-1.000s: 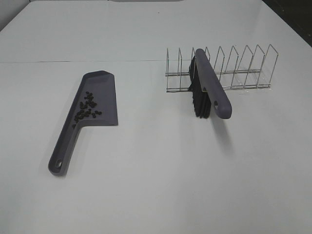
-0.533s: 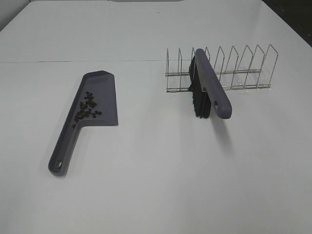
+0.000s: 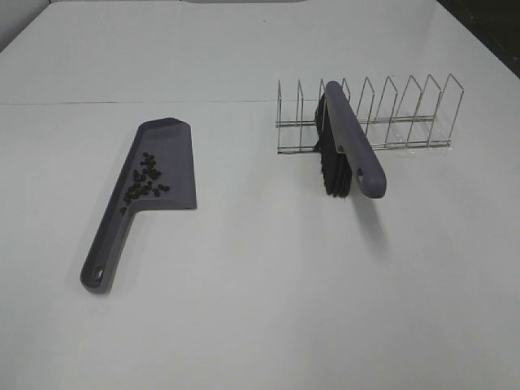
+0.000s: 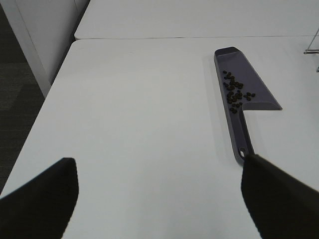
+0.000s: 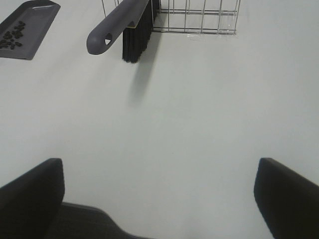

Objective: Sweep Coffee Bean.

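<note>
The coffee beans [image 3: 145, 180] lie as a cluster of small dark ovals inside the grey-purple dustpan [image 3: 154, 183], which lies flat on the white table at the left. They also show in the left wrist view [image 4: 235, 93] and the right wrist view [image 5: 12, 40]. The grey-purple brush [image 3: 345, 146] with black bristles leans in a wire rack, handle toward the front. My left gripper [image 4: 159, 199] is open and empty, back from the dustpan handle [image 4: 242, 144]. My right gripper [image 5: 159, 194] is open and empty, well short of the brush [image 5: 122, 27].
A wire rack [image 3: 390, 114] with several dividers stands at the back right, also seen in the right wrist view [image 5: 194, 17]. A table seam [image 3: 130, 102] runs across the back. The table's left edge [image 4: 47, 94] drops off toward the dark floor.
</note>
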